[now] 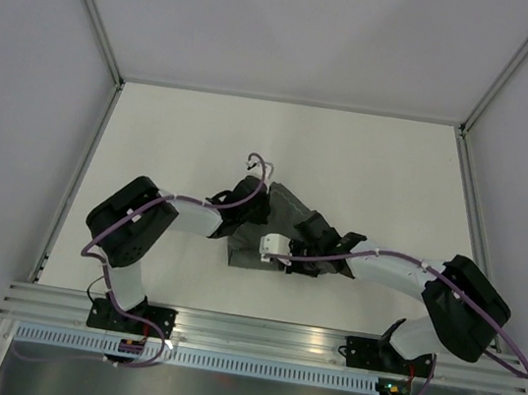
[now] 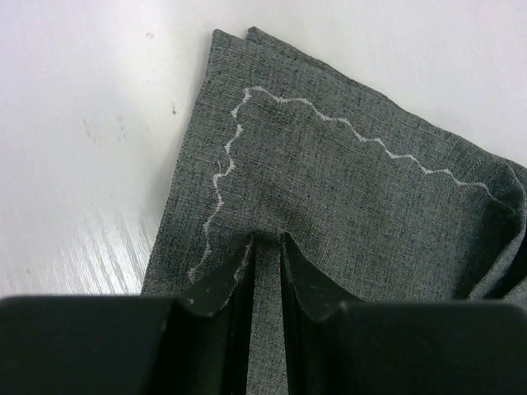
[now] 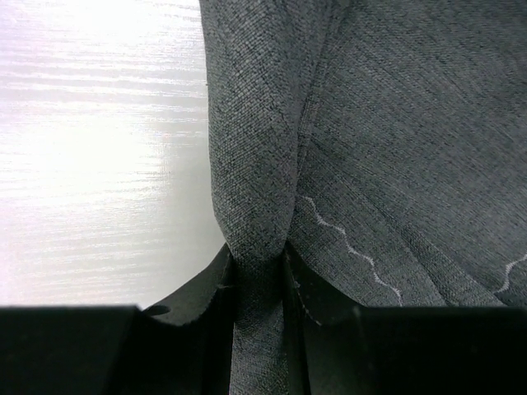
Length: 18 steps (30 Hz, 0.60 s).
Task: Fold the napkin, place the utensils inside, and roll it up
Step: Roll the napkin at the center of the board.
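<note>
Now, my left gripper (image 2: 265,247): narrow gap, pinching napkin (image 2: 346,189) near hem (image 2: 329,118)
my right gripper (image 3: 260,265): clamped on bunched napkin fold
napkin: crumpled between both grippers

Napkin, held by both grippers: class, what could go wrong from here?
1. The right gripper pinches a bunched ridge of the napkin. Pulling may drag the cloth into creases rather than a flat fold.
2. The left gripper holds the cloth only at its fingertips, so it might slip out.
3. The layered edges at the far corner sit offset, so the roll may come out skewed.
</note>
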Each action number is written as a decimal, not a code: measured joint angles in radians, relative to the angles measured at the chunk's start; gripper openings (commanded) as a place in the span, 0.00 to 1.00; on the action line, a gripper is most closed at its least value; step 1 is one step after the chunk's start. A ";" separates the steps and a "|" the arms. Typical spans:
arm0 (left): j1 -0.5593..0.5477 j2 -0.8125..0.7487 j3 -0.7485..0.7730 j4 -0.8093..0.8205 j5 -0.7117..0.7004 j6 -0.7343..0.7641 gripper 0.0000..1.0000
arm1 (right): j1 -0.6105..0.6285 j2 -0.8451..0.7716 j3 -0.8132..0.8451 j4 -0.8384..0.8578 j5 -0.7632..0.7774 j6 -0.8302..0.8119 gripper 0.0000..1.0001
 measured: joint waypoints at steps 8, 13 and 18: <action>0.081 0.015 0.038 -0.019 0.086 0.052 0.33 | -0.032 0.193 0.229 -0.247 -0.064 -0.023 0.00; 0.113 -0.021 0.054 -0.042 0.091 0.081 0.44 | -0.091 0.317 0.373 -0.422 -0.156 -0.074 0.01; 0.153 -0.157 0.051 -0.023 0.070 0.085 0.51 | -0.158 0.468 0.544 -0.617 -0.275 -0.103 0.00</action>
